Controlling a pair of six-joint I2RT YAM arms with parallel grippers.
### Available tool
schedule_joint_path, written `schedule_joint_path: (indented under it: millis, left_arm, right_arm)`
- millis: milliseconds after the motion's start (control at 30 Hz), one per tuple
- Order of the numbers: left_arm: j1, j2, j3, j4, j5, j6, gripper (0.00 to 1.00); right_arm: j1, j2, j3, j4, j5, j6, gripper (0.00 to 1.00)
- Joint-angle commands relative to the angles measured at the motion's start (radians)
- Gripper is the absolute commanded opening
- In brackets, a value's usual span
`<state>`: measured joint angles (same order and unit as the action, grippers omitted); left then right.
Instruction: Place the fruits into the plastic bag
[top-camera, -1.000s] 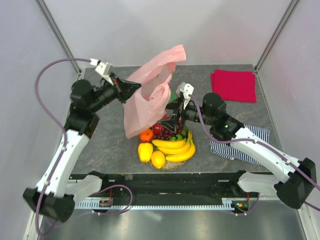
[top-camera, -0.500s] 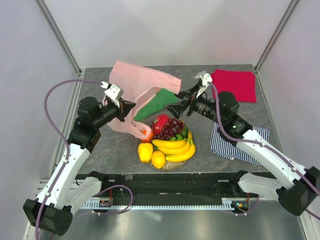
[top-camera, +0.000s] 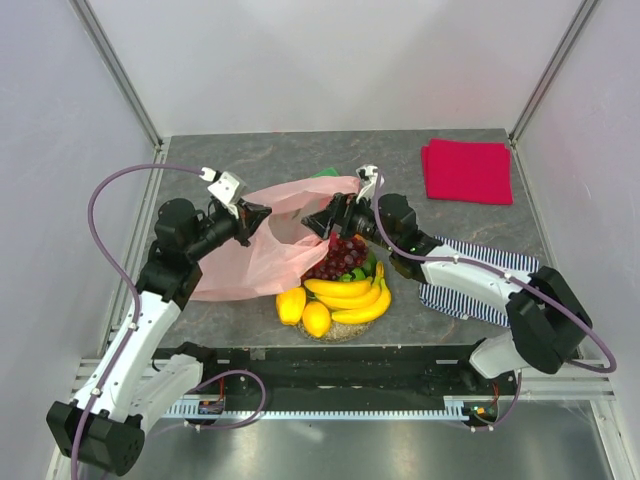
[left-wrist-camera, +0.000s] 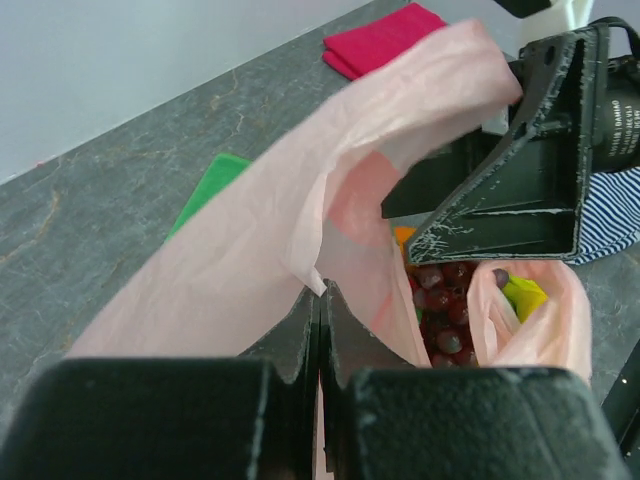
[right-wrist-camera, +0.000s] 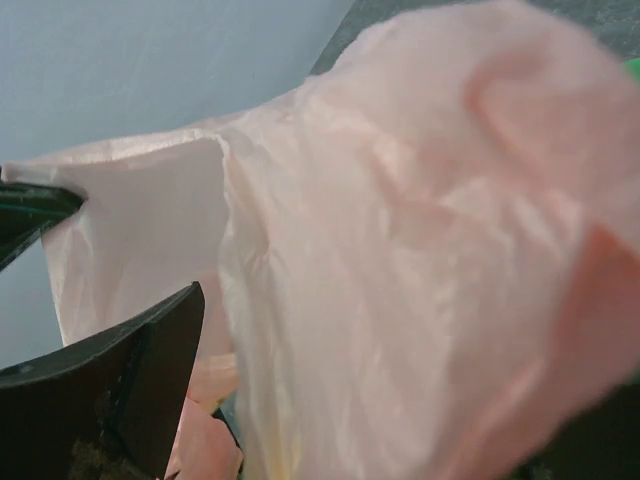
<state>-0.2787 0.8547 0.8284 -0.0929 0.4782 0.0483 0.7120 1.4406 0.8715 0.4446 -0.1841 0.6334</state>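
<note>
Grey table (top-camera: 250, 150) bears red cloth (top-camera: 467, 171), striped cloth (top-camera: 443, 296), plate (top-camera: 346, 331), plastic bag (top-camera: 250, 265).

Plastic bag (top-camera: 255, 262): pale translucent pink. Beneath right claw (top-camera: 318, 222): grapes (top-camera: 346, 256) dark purple, bananas (top-camera: 352, 296) yellow. Far right of claw: red cloth (top-camera: 467, 171), plain; striped cloth (top-camera: 482, 287), navy-white. Table (top-camera: 250, 160): mottled grey

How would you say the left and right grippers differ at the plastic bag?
The left gripper is shut, pinching the film of the plastic bag; the right gripper is wide open, pinching nothing. The left gripper holds the bag's left side; the right gripper sits at its mouth, near the grapes. Both point toward each other at the bag.
</note>
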Motion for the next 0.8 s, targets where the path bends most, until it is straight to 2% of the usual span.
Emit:
schedule_joint_path:
  millis: [0, 67, 367, 600, 767]
  left_arm:
    - [0.001, -0.011, -0.011, 0.056, 0.016, -0.030, 0.02]
    - [0.001, -0.006, -0.008, 0.051, -0.009, -0.034, 0.02]
    - [0.004, -0.049, -0.015, 0.054, -0.170, -0.039, 0.02]
    - [0.006, -0.106, -0.055, 0.088, -0.151, -0.067, 0.02]
    - [0.012, -0.109, -0.055, 0.088, -0.179, -0.065, 0.02]
  right_arm:
    - [0.007, 0.050, 0.049, 0.095, 0.023, 0.118, 0.98]
    - [0.021, 0.066, 0.063, 0.062, 0.041, 0.129, 0.97]
    - [0.053, 0.093, 0.089, -0.139, 0.301, 0.075, 0.94]
    - [0.003, 0.201, 0.196, -0.173, 0.267, 0.057, 0.91]
    - [-0.003, 0.241, 0.233, -0.158, 0.235, 0.057, 0.77]
